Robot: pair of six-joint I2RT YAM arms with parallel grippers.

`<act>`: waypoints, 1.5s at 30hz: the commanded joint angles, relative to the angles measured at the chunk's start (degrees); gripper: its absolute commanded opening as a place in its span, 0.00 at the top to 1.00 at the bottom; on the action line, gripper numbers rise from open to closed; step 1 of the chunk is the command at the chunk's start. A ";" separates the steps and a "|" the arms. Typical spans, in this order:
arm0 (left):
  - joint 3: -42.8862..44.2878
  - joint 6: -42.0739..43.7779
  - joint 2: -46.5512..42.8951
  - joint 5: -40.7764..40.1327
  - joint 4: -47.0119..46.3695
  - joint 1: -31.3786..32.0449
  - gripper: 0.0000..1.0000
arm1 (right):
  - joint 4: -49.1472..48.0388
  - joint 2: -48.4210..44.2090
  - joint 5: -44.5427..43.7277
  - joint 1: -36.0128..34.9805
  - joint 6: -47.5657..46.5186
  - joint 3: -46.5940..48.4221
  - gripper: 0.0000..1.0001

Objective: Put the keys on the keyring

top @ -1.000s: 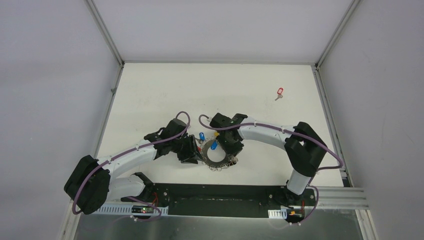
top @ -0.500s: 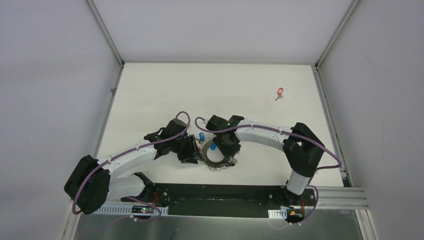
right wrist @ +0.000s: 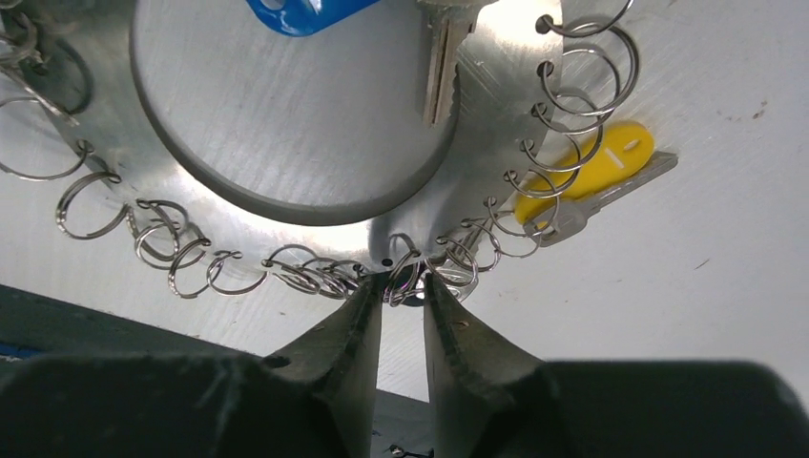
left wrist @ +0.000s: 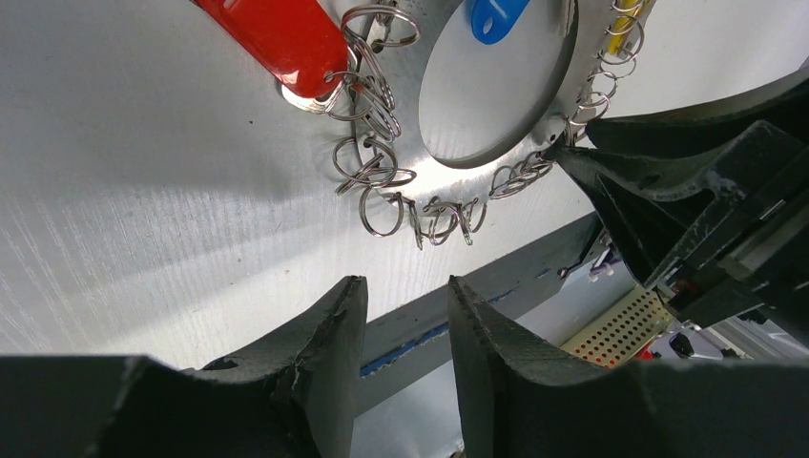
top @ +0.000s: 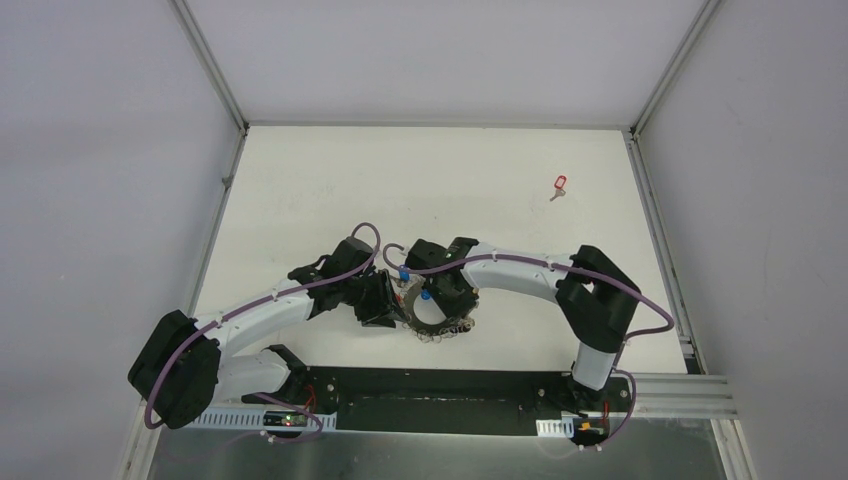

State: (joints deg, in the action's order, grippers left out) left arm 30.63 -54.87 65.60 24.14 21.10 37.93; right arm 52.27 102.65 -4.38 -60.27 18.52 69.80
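While left claw (left wrist: 405,291) apart, right claw (right wrist: 401,286) closing on split ring (right wrist: 405,272) at keyring (right wrist: 491,162) rim, yellow key (right wrist: 596,162) alongside.

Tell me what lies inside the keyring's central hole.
Bare table shows through the keyring. A blue tag and a key blade overlap the hole's edge; the table beneath them is hidden.

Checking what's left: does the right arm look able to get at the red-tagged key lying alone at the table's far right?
Probably yes: the red-tagged key lies in the open on that arm's side, nothing around it. The right gripper would first have to leave the keyring, where its fingers sit.
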 commanded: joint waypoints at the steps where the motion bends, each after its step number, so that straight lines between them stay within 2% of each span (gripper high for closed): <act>1: 0.57 -0.24 -0.82 0.21 -1.52 0.56 0.62 | 0.97 0.79 -3.05 -0.46 0.90 1.77 0.76; 5: 0.35 -0.32 -1.00 0.25 -1.54 0.56 0.62 | 0.83 1.58 -2.73 -0.59 0.88 1.72 0.80; 13: -0.05 -0.50 -1.74 0.07 -1.56 0.56 0.62 | 2.27 0.27 -3.89 -0.73 0.20 2.56 1.00; 22: 0.64 0.77 -3.68 -0.35 -0.12 0.56 0.62 | 4.39 -4.50 -2.54 -0.50 -1.38 5.37 1.00; 32: 4.87 6.69 -9.92 -2.21 4.62 0.56 0.61 | 2.74 -13.11 10.46 3.40 -2.33 9.32 1.00; 41: 11.03 16.99 -22.49 -5.08 6.23 0.56 0.58 | -4.09 -21.63 29.94 9.64 -8.60 7.33 1.00; 45: 13.26 23.52 -24.46 -2.83 5.85 0.56 0.57 | -6.38 -23.50 34.11 10.48 -10.56 6.31 1.00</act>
State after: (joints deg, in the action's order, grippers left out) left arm 40.62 -40.07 42.52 20.95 27.53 37.93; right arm 50.70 82.48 20.64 -50.30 11.64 76.49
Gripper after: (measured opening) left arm 0.425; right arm 0.006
